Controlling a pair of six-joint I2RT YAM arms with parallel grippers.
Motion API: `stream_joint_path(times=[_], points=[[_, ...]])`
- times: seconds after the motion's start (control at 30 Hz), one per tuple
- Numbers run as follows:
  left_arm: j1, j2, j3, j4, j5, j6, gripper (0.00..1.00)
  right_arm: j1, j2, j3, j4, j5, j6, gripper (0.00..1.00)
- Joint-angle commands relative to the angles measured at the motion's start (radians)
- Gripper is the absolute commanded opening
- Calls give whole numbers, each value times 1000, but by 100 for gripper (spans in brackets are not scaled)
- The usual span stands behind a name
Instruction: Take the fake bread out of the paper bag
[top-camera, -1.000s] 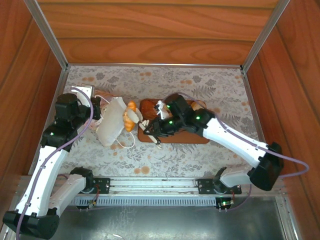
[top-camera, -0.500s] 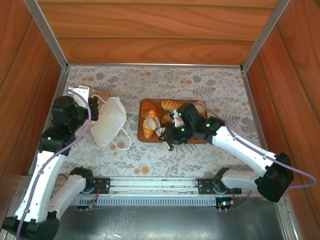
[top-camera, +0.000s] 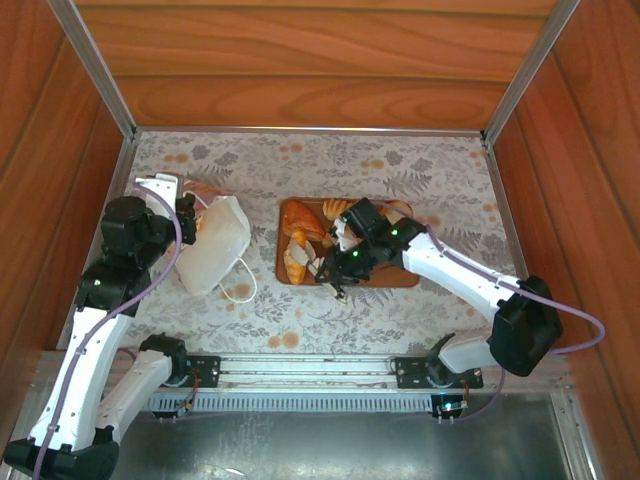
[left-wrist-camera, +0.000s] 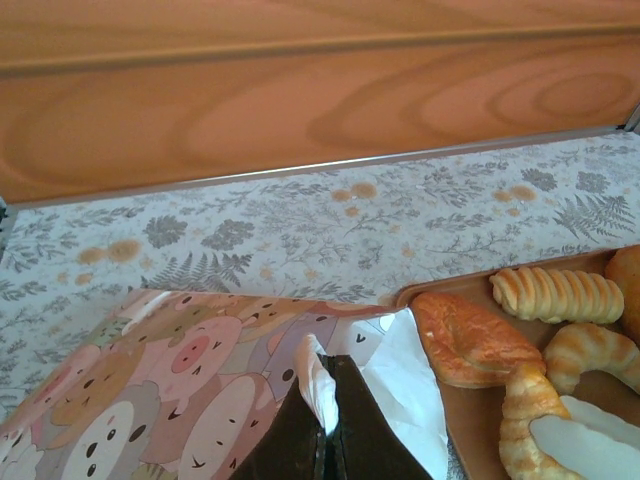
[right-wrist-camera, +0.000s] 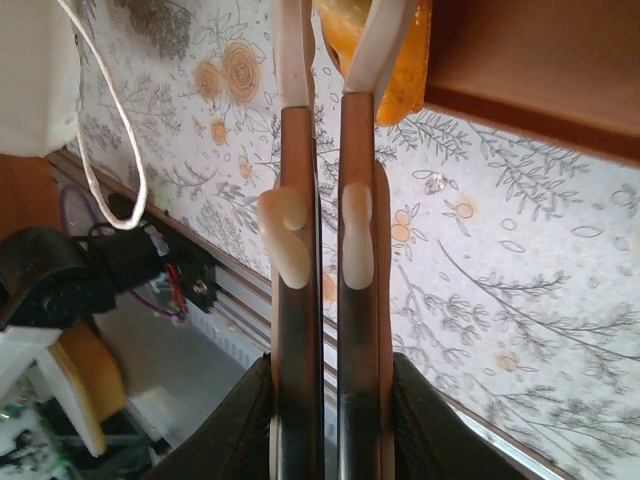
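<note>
White paper bag (top-camera: 212, 250) lay on the surface (top-camera: 400, 180), bread (top-camera: 303, 222) on the tray (top-camera: 390, 279) beside it.
Left gripper (left-wrist-camera: 326, 410) pinched the bag's edge tight; right gripper (top-camera: 326, 272) stood nearly closed at the tray, its hold unclear.

Top cam overhead; wrist cams low, close; all share tray (top-camera: 392, 277).

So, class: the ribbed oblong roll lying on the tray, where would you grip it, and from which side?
Probably its middle, across the short width, from above: the ribbed roll lies flat on the tray, top exposed, with other pastries close around it.
</note>
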Motion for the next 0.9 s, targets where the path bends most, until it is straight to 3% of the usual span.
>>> stream_joint_path(times=[0.0, 0.17, 0.4, 0.7, 0.87], points=[[-10, 9, -4, 22, 7, 18, 0, -23, 31, 108, -193, -38, -226, 28], [-11, 15, -4, 22, 19, 20, 0, -49, 136, 234, -379, -38, -399, 28], [-11, 12, -8, 23, 17, 19, 0, -64, 226, 346, -515, 45, -523, 29], [-10, 18, -13, 25, 16, 14, 0, -84, 322, 406, -550, 68, -576, 30], [-9, 17, -10, 24, 11, 14, 0, -89, 355, 421, -540, 57, -589, 36]])
